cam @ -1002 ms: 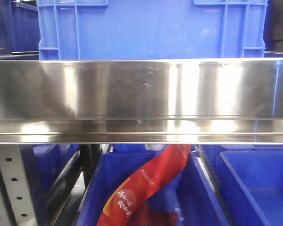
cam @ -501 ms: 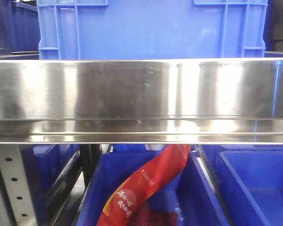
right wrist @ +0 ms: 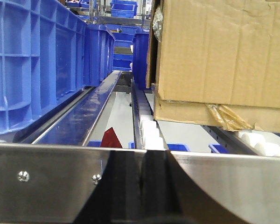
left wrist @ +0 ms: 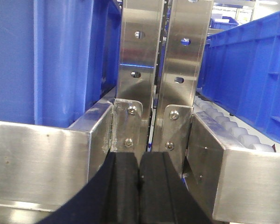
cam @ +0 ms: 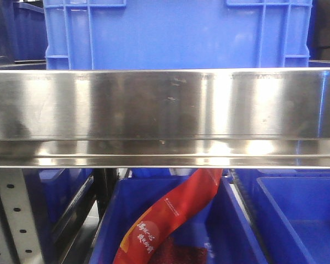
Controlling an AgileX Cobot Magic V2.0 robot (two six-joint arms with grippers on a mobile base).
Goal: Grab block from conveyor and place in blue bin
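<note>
Left gripper [left wrist: 140,182]: black pads pressed together, holding nothing, before a stainless steel rail [left wrist: 42,163] beside a large blue plastic crate [left wrist: 46,56]. Right gripper [right wrist: 142,186]: likewise closed and empty, below stacked brown cardboard boxes [right wrist: 219,56]. Neither green block nor conveyor belt is visible in any view

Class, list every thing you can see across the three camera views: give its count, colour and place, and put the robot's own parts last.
Large crate: one, blue, above the steel rail, front view.
Steel rail: one, silver, across the front view.
Lower bins: three, blue, below the rail.
Pouch: one, red, tilted in the middle lower bin.
Perforated uprights: two, silver, centre of the left wrist view.
Cardboard boxes: two, brown, stacked at right, right wrist view.
Rollers: a row, white, beside the boxes.
Green block: none visible.
Left gripper: black, fingers together.
Right gripper: black, fingers together.
</note>
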